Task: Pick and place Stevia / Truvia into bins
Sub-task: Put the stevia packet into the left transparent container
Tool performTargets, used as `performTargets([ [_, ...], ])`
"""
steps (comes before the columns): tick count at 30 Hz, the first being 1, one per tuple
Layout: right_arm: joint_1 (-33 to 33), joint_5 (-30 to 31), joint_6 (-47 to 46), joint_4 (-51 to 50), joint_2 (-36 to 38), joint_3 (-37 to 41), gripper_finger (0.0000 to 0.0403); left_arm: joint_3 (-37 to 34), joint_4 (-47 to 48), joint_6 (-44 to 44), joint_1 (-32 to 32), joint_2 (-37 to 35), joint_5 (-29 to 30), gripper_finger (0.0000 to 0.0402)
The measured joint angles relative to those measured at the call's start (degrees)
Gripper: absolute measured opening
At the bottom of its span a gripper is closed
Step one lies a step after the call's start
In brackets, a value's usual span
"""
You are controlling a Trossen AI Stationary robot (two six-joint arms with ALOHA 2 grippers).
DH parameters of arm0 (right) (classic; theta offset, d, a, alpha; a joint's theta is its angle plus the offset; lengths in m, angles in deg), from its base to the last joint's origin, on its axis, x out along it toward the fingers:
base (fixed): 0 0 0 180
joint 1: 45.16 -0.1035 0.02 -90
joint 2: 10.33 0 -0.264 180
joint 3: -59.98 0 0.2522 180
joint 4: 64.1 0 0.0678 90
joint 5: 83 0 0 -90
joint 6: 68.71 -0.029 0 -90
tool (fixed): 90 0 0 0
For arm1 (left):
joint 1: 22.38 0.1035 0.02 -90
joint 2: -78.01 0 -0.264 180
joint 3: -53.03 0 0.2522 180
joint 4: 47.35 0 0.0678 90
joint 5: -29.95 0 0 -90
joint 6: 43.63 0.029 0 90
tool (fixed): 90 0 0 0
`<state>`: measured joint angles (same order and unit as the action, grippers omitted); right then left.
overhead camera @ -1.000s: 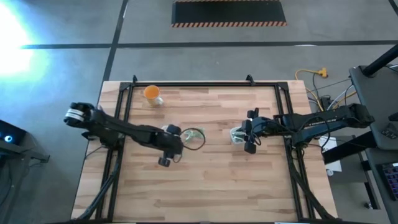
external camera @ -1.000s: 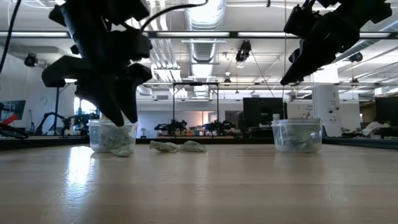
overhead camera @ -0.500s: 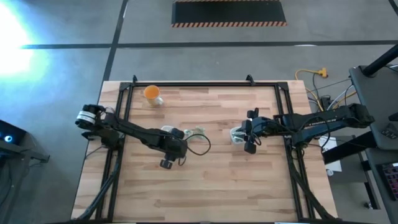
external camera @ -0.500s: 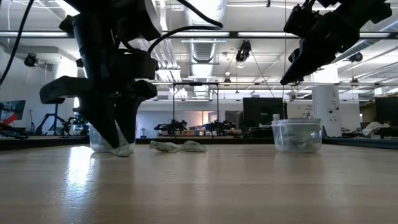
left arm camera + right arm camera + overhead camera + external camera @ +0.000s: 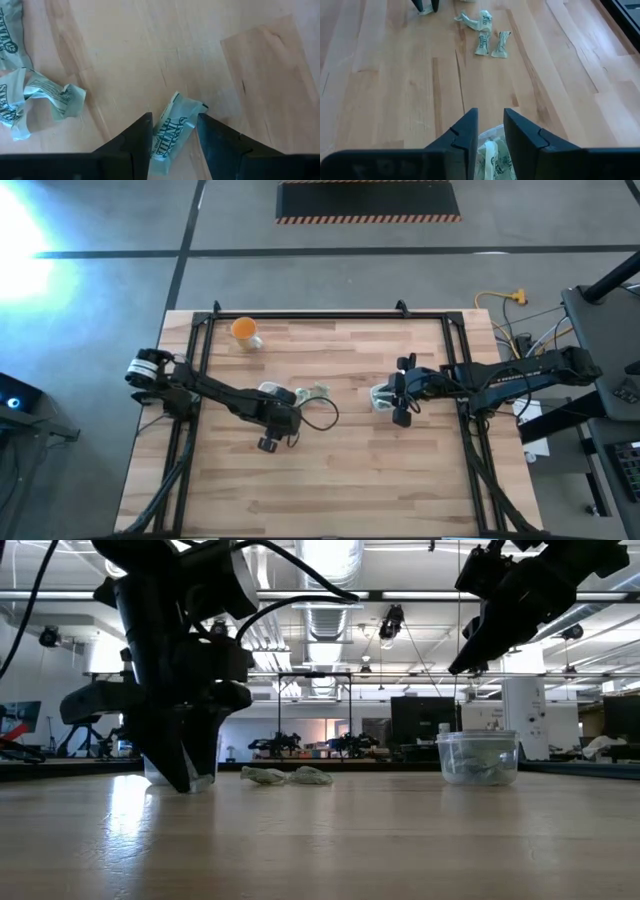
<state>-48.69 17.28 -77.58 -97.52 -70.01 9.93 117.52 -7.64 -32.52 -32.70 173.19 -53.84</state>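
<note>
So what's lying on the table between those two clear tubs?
In the low view, loose sachets lie between the left bin and right bin; otherwise bare wood.

Desk (image 5: pixel 340 470): light wood planks, black frame along far and side edges. Orange cup (image 5: pixel 244 330) at far-left corner. Left bin (image 5: pixel 163 762) left of centre, mostly hidden behind arm. Loose sachets (image 5: pixel 487 36) on bare wood just right of it, crumpled, close together. One more sachet (image 5: pixel 170 131) lying flat near them. Right bin (image 5: pixel 478 757) right of centre, sachets inside.
</note>
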Motion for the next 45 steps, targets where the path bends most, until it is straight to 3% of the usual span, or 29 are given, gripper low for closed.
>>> performTargets([
  [4,0.0,0.0,0.1,0.3,0.0,0.0,0.0087,0.1,0.1,0.0,0.0,-0.1,0.0,0.0121],
  [15,0.0,0.0,0.1,0.4,0.0,0.0,0.0077,0.7,0.0,0.0,0.0,-0.6,0.2,0.0019],
  [25,0.0,-0.3,0.1,0.4,0.0,0.0,0.0081,4.7,0.1,1.8,0.0,-1.1,0.9,0.0],
  [28,0.0,-0.3,0.1,0.5,0.0,0.0,0.0082,6.3,0.3,2.8,0.0,-1.8,5.2,0.0],
  [35,0.0,-0.3,0.1,0.5,0.0,0.0,0.0074,7.6,7.6,1.5,0.2,-8.1,22.9,0.0],
  [38,0.0,-0.3,0.1,0.4,0.0,0.0,0.0071,7.4,11.4,-1.4,0.2,-12.2,25.9,0.0],
  [45,0.0,-0.3,0.3,0.7,0.0,0.1,0.0075,6.7,18.1,-10.6,0.6,-19.3,26.2,0.0],
])
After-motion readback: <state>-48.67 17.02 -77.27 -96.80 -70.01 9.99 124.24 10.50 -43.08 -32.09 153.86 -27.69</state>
